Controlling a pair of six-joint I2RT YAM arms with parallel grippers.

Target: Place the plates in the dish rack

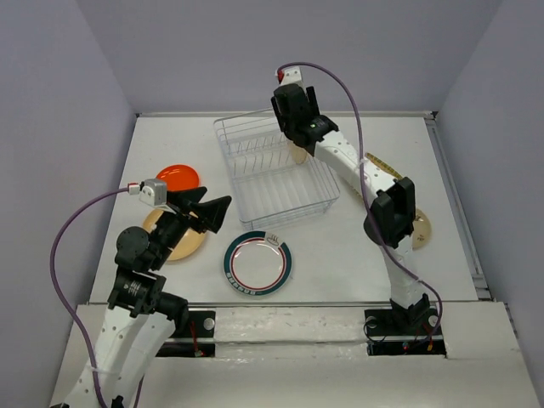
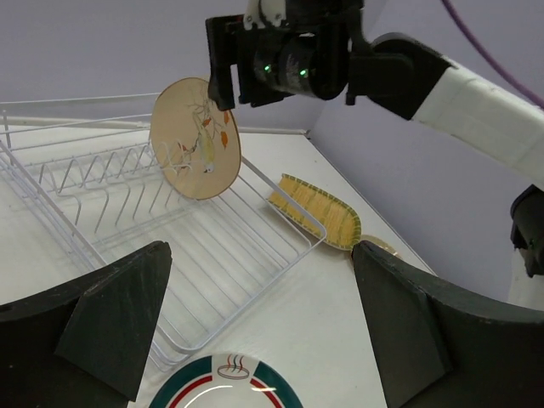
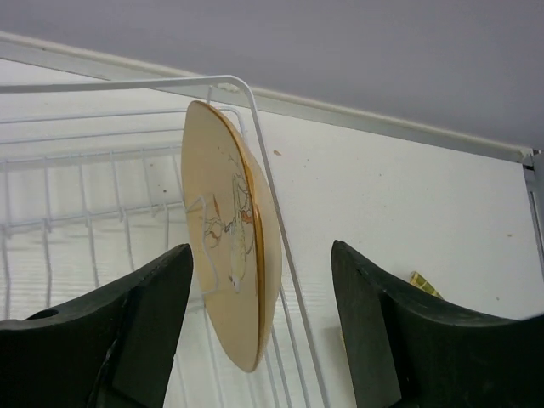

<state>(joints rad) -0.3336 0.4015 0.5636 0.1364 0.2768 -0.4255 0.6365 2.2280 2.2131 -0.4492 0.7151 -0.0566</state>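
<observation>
Cream floral plate (image 2: 195, 138) stands on edge in the dish rack (image 1: 263, 166) at its 1 o'clock corner, leaning on the wire. Right gripper (image 3: 262, 255) hangs over it, fingers parted to either side, clasping nothing. Left gripper (image 1: 209, 210), at the rack's 8 o'clock, gapes wide, empty, near the tan plate (image 1: 178, 242).

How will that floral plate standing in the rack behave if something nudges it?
The floral plate stands tilted on edge against a wire of the dish rack, so it could tip or roll. It looks rigid, not floppy. Its smooth face may be slippery.
</observation>
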